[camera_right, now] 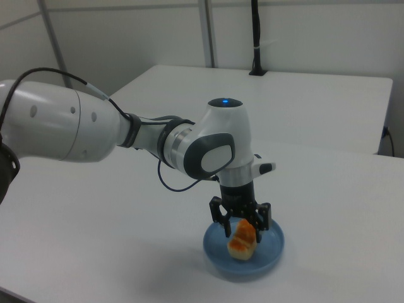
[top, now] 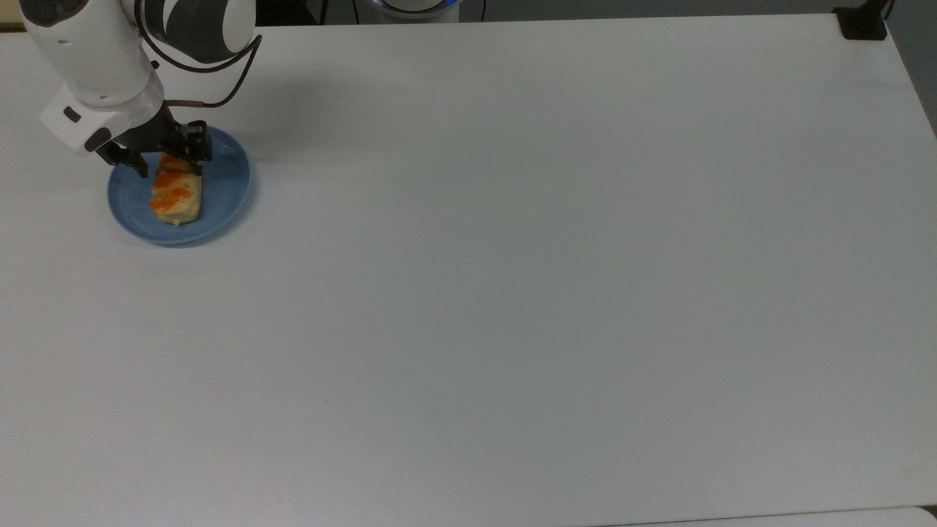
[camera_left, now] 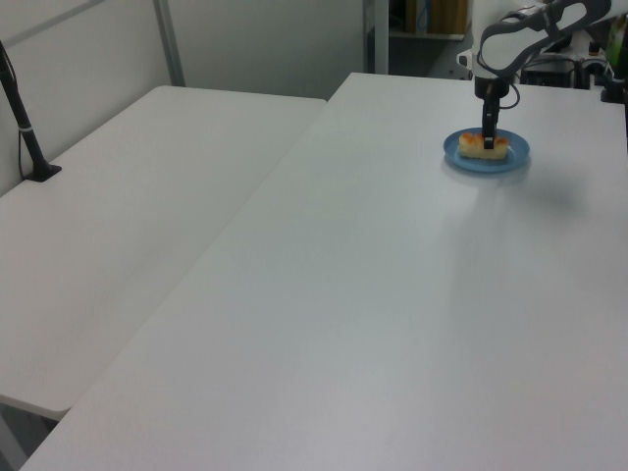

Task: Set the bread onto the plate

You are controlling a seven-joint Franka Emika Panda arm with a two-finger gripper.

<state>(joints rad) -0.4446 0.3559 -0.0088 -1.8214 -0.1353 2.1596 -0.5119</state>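
The arm [camera_right: 76, 129] is built of rounded glossy white shells with dark grey bands at the joints. One joint housing carries a grey oval panel on its side and a small blue light [camera_right: 225, 101] on top. A thin black cable [top: 219, 88] loops along the outside between segments. The hand [camera_right: 240, 221] is black with two short black fingers under a white wrist block with small dark buttons.
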